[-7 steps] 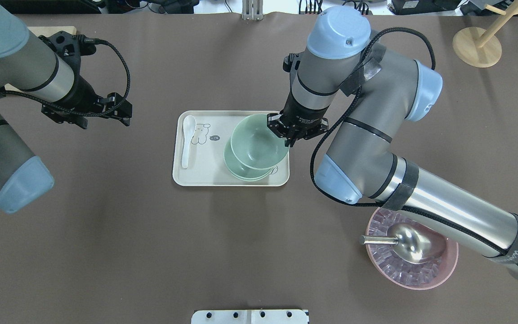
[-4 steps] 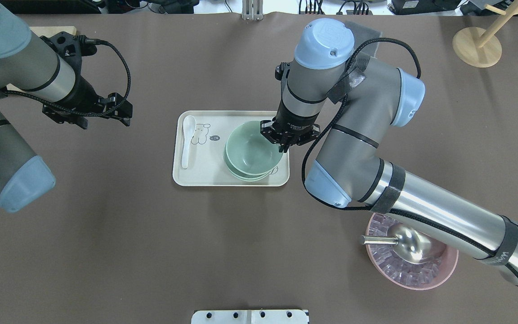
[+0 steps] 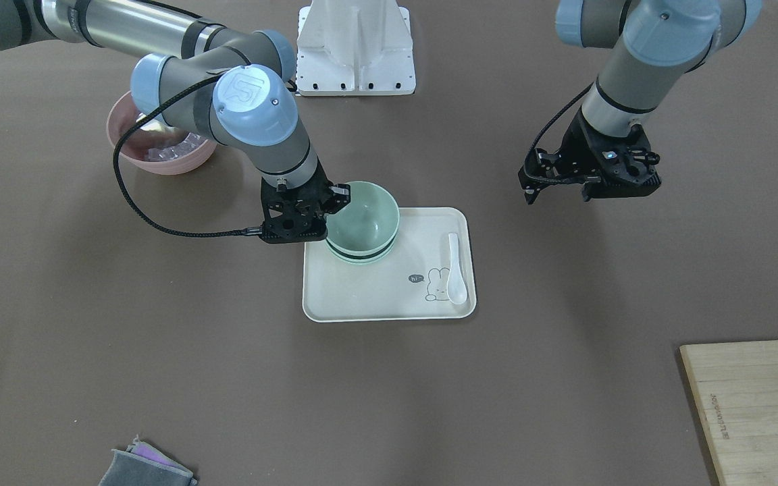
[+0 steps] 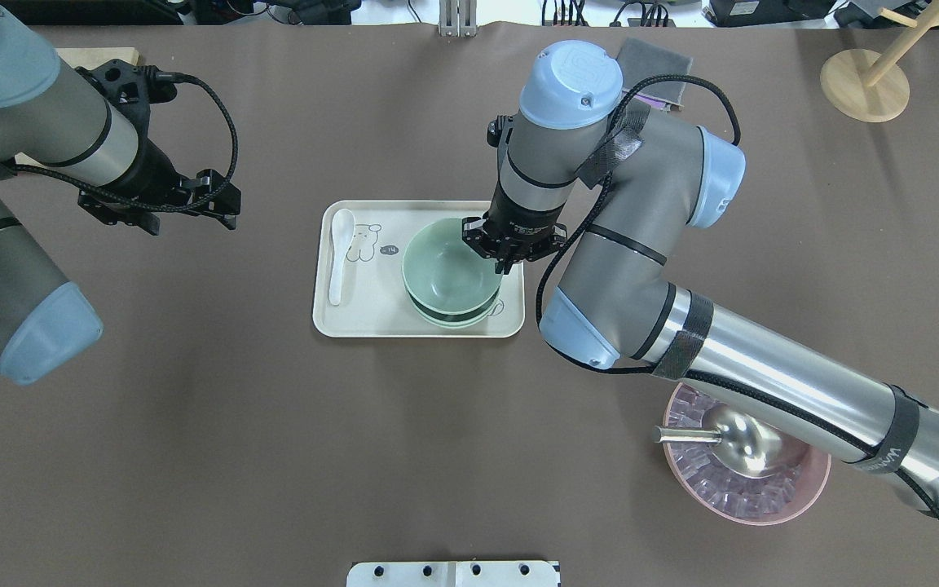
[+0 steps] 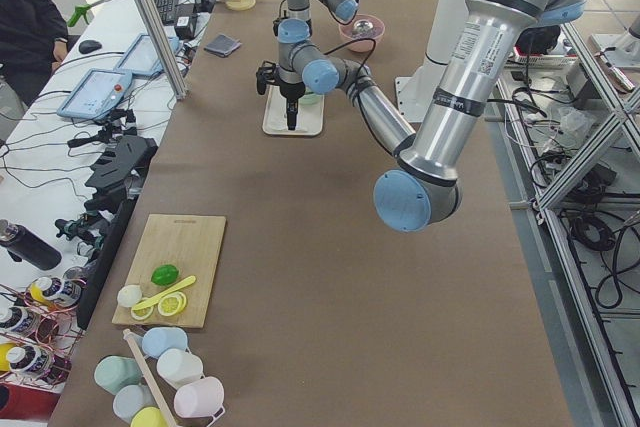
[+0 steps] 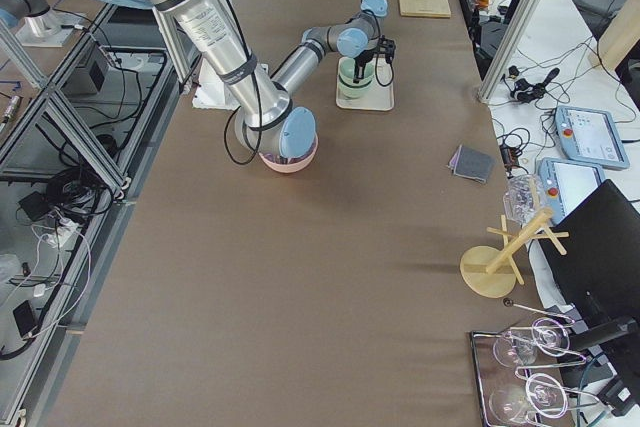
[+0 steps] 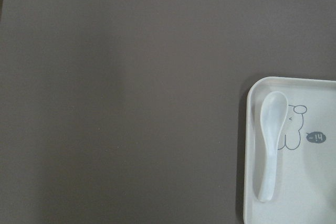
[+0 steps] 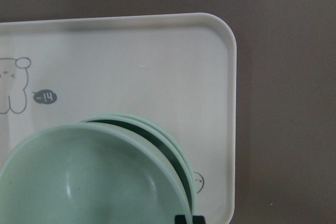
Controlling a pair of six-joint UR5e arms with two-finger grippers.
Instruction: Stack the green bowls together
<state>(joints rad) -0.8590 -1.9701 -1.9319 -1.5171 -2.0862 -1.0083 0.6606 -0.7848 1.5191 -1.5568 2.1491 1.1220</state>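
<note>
Three pale green bowls are at the cream tray [image 4: 355, 318]. Two sit nested as a stack [image 4: 455, 319]. The third green bowl [image 4: 445, 273] is held just above that stack, with a dark gap under its rim. My right gripper [image 4: 504, 259] is shut on this top bowl's right rim. In the right wrist view the held bowl [image 8: 79, 177] fills the lower left, with the lower bowls' rims [image 8: 167, 138] just beyond it. My left gripper [image 4: 221, 200] hangs open and empty above the table, left of the tray.
A white spoon [image 4: 339, 257] lies along the tray's left side. A pink bowl [image 4: 763, 499] with ice and a metal scoop [image 4: 738, 440] stands at the front right. A wooden stand [image 4: 865, 86] and a grey cloth [image 4: 655, 61] are at the back right.
My right gripper has carried the green bowl left and down, from tilted over the stack's right side to centred over it. The left arm has stayed still.
</note>
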